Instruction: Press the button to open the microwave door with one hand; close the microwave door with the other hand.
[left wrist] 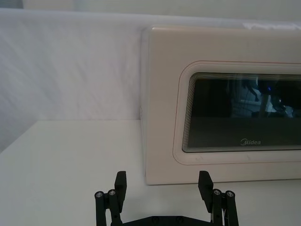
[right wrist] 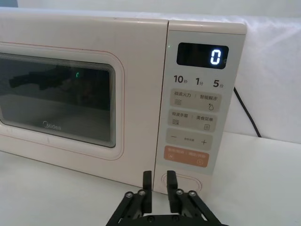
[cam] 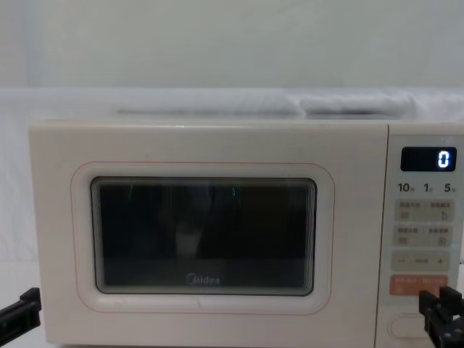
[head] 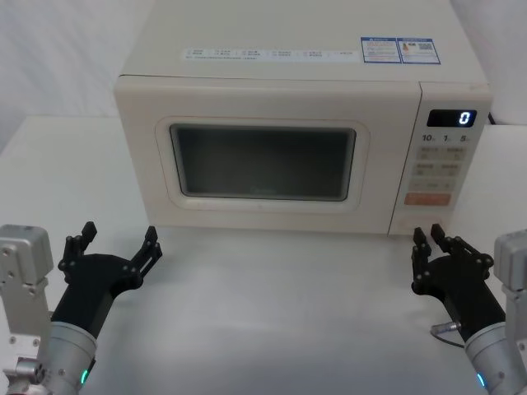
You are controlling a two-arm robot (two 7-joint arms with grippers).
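The cream microwave door [head: 263, 160] with its dark window is closed, also seen in the left wrist view [left wrist: 244, 113] and right wrist view [right wrist: 61, 99]. The button [right wrist: 186, 182], a cream oblong key, sits at the bottom of the control panel below the orange key [right wrist: 186, 157]. My right gripper [right wrist: 159, 181] hovers just in front of the button, its fingers nearly together with a narrow gap and nothing between them. It shows at the table's front right [head: 428, 237]. My left gripper [head: 119, 239] is open at the front left, short of the door's left corner.
The microwave stands on a white table [head: 272, 313] with free room between the two arms. The display [head: 451, 118] reads 0. A black cable [right wrist: 247, 113] runs down behind the microwave's right side. A white wall is behind.
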